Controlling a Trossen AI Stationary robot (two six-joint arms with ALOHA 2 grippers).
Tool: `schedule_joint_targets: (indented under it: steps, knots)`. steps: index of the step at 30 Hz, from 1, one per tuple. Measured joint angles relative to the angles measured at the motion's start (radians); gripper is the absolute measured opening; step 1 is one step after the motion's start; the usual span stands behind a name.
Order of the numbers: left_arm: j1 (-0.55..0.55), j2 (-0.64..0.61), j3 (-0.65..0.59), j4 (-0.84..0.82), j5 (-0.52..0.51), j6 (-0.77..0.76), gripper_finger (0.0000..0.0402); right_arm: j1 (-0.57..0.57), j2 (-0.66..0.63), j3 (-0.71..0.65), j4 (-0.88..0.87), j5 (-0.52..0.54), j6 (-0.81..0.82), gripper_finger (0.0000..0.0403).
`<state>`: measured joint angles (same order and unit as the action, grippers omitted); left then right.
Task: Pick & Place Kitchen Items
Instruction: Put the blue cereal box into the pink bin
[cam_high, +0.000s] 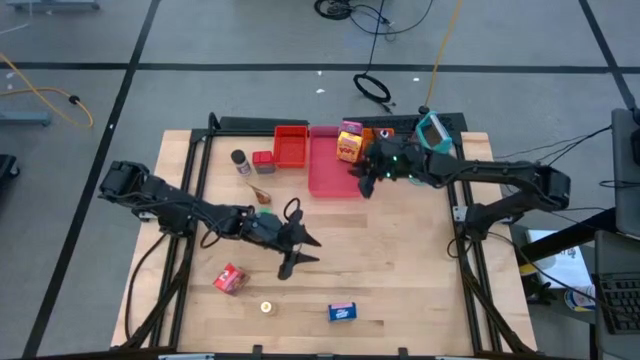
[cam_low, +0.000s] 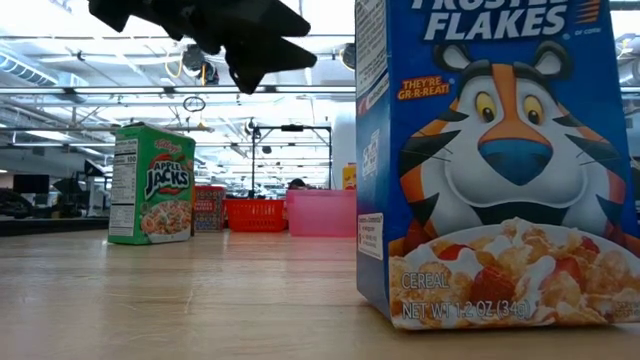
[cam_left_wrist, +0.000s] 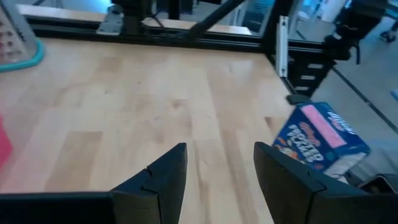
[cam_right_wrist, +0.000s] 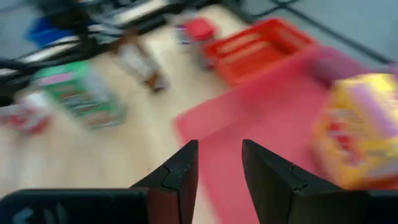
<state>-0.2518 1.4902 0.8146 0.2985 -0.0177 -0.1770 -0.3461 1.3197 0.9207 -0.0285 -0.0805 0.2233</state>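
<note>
Distance is the whole story here imo. Left gripper (cam_high: 300, 250) hangs mid-table, fingers spread and empty, aimed toward the front edge where the blue cereal box (cam_high: 342, 312) stands upright, long side running left-right, just ahead and slightly right of it. Right gripper (cam_high: 366, 183) is way back over the pink tray (cam_high: 325, 180), fingers narrowly parted, nothing held, with the yellow box (cam_high: 349, 143) standing beside it. Left arm's clearly closer to the blue one.

Three trays (cam_high: 291, 146) (cam_high: 326, 165); four boxes (cam_high: 342, 312) (cam_high: 349, 143) (cam_high: 262, 193) (cam_high: 229, 278); one shaker (cam_high: 241, 161).
</note>
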Motion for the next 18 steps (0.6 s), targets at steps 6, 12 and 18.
schedule_joint_targets:
  steps: [6, 12, 18]
  knots:
    - [-0.057, 0.0, 0.0, 0.035, 0.002, 0.011, 0.0186, 0.106, -0.019, 0.0, -0.001, -0.027, 0.002, 0.0114]
    - [-0.108, 0.0, 0.0, 0.076, -0.002, 0.016, 0.0186, 0.226, -0.019, 0.0, -0.01, -0.027, 0.003, 0.0114]
    - [-0.133, 0.0, 0.0, 0.077, -0.01, 0.017, 0.0186, 0.393, -0.019, 0.0, -0.035, -0.083, -0.024, 0.0114]
